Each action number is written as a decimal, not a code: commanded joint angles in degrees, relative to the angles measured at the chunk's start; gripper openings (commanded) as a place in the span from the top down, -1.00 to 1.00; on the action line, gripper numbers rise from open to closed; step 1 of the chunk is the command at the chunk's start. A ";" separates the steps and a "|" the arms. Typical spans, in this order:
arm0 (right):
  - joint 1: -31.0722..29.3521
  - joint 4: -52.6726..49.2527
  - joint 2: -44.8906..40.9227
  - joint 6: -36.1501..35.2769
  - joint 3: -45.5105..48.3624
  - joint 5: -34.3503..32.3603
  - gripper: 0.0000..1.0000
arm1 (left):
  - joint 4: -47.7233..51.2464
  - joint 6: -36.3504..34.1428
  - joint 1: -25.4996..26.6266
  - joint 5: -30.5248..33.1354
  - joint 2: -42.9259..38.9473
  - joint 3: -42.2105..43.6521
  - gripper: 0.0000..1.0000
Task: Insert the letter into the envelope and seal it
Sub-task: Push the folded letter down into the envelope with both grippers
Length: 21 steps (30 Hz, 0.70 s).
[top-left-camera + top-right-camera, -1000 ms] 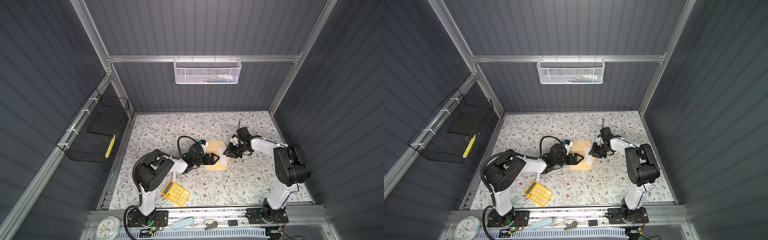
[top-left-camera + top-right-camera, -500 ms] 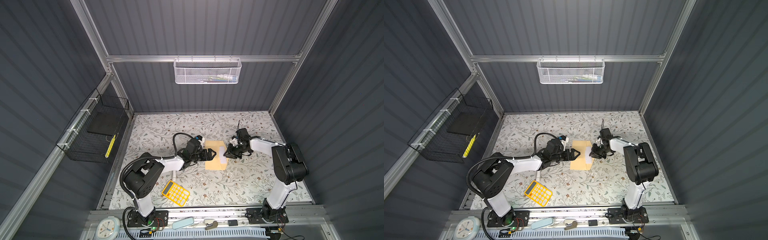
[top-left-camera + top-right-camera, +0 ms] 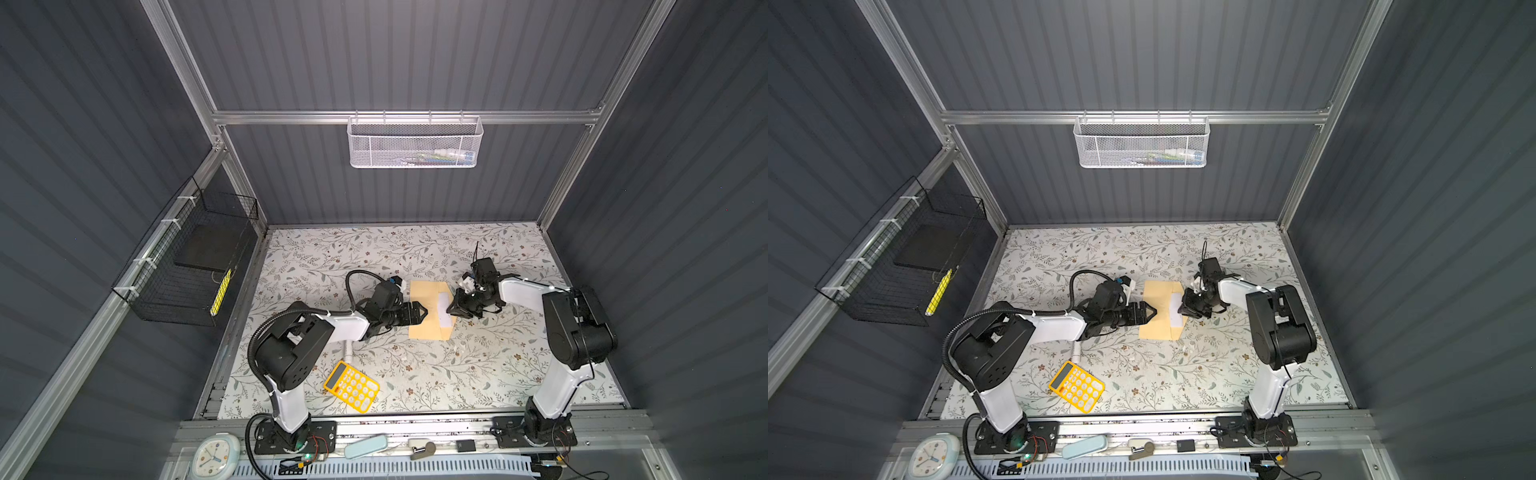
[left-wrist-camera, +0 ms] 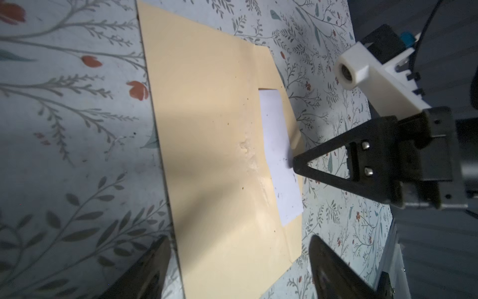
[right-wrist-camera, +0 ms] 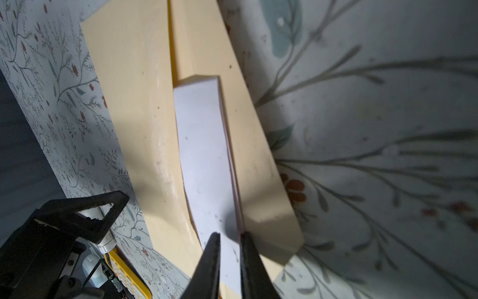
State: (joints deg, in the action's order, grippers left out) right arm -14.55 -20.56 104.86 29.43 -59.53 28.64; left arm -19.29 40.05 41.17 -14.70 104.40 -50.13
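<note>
Envelope (image 3: pixel 424 318) flat on flowery table (image 3: pixel 457 374). Letter (image 3: pixel 444 309) partly tucked into envelope, white strip sticking out along its flap side. Right claw (image 5: pixel 230 236) at that side of envelope, almost closed, not yet pinching letter's edge. Left claw (image 4: pixel 238 240) over opposite side of envelope, spread wide, gripping nothing. Yellow calculator (image 3: pixel 351 386) well apart from envelope.

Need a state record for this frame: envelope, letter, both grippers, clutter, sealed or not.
envelope: lying flat, flap not folded shut
letter: partly inside, white strip sticking out at the mouth
right gripper: jaws nearly closed at the letter's exposed edge
left gripper: jaws open, straddling the envelope's opposite edge, holding nothing
yellow calculator: apart from the envelope, near the left arm's base
sealed: no
</note>
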 commanded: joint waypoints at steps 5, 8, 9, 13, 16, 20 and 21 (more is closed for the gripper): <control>-0.66 0.84 1.75 0.37 1.06 -0.17 0.68 | -2.12 -0.23 0.04 -1.58 1.90 1.35 -0.53; -0.90 1.42 1.81 0.71 1.42 0.01 0.70 | -3.09 0.39 0.14 -2.41 2.64 1.60 -0.39; -1.00 1.59 1.87 0.96 1.48 0.10 0.71 | -3.51 0.64 0.22 -2.68 2.91 1.65 -0.36; -1.53 2.32 1.89 1.69 1.42 0.52 0.73 | -4.75 1.30 0.49 -3.14 3.69 2.15 -0.32; -2.02 2.69 2.05 2.21 1.06 0.54 0.73 | -5.19 1.50 0.51 -3.19 3.91 2.50 -0.32; -2.74 3.10 2.94 2.74 0.29 0.88 0.74 | -5.58 1.52 0.62 -3.46 4.23 2.57 -0.31; -2.94 3.07 3.22 2.87 -0.01 0.88 0.74 | -5.70 1.51 0.64 -3.50 4.32 2.49 -0.31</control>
State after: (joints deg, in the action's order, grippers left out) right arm -16.71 -17.43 106.26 31.51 -58.76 29.19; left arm -25.54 41.12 41.21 -16.80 107.09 -48.77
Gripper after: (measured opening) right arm 0.133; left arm 0.656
